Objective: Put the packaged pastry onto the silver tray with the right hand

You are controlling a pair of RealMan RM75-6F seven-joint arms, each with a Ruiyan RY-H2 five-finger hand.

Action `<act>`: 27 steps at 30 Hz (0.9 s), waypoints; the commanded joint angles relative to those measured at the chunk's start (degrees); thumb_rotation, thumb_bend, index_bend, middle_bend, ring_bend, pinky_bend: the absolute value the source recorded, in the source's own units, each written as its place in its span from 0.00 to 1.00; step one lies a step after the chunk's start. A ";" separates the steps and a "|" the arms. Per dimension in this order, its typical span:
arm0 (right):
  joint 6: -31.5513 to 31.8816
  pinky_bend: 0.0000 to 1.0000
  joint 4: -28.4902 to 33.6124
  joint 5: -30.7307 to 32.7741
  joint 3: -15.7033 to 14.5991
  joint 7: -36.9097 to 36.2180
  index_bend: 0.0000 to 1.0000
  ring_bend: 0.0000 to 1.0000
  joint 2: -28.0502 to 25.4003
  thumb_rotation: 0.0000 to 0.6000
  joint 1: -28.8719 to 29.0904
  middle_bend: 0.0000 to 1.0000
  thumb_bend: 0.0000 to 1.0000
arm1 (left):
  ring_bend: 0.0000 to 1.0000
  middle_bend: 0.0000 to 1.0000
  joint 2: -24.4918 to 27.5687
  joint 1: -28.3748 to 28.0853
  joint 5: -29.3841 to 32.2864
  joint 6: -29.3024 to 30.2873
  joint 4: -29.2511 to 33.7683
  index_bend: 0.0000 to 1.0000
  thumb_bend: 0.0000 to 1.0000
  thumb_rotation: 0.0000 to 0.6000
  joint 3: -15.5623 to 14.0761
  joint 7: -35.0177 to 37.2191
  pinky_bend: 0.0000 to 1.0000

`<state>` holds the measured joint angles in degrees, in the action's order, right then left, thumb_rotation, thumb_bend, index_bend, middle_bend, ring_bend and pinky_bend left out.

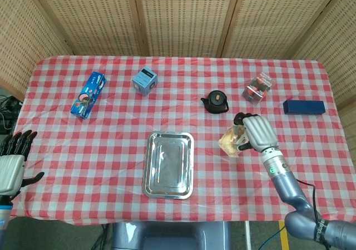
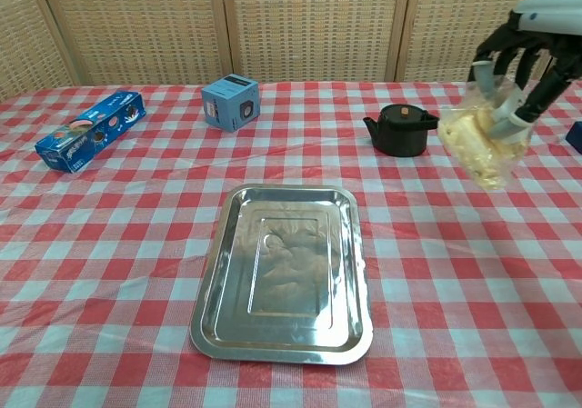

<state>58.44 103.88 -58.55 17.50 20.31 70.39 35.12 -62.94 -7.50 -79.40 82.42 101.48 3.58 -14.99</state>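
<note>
Right hand carrying the pastry above the counter

The right hand [image 1: 255, 133] is gripping the packaged pastry [image 2: 475, 144] in the air, to the right of the silver tray [image 1: 169, 165]; the left hand [image 1: 12, 162] is hanging with fingers apart.

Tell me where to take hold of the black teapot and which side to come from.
Take the black teapot by its side handle, which sticks out to the right in the chest view; come in from that side. The spout points left, and the round body is low and wide, probably harder to wrap. The right hand nearest it already holds the packaged pastry, so it would need to set that down first.
</note>
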 commanded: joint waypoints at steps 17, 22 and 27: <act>4.73 0.45 6.23 12.56 1.81 16.65 0.64 0.40 13.31 1.00 13.26 0.44 0.16 | 0.00 0.00 2.52 -0.70 4.12 -3.72 0.51 0.00 0.04 1.00 0.26 1.13 0.00; 5.95 0.45 6.81 14.21 1.62 17.92 0.64 0.40 15.11 1.00 14.82 0.44 0.16 | 0.00 0.00 2.76 -0.72 4.15 -3.76 0.81 0.00 0.04 1.00 0.23 1.34 0.00; 7.11 0.45 7.18 14.93 1.50 18.07 0.64 0.40 16.65 1.00 15.80 0.44 0.15 | 0.00 0.00 2.72 -0.81 4.32 -3.87 0.91 0.00 0.04 1.00 0.18 1.05 0.00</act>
<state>65.27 110.96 -43.80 19.01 38.34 86.72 50.67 -60.22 -8.30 -75.09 78.55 102.39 3.76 -13.93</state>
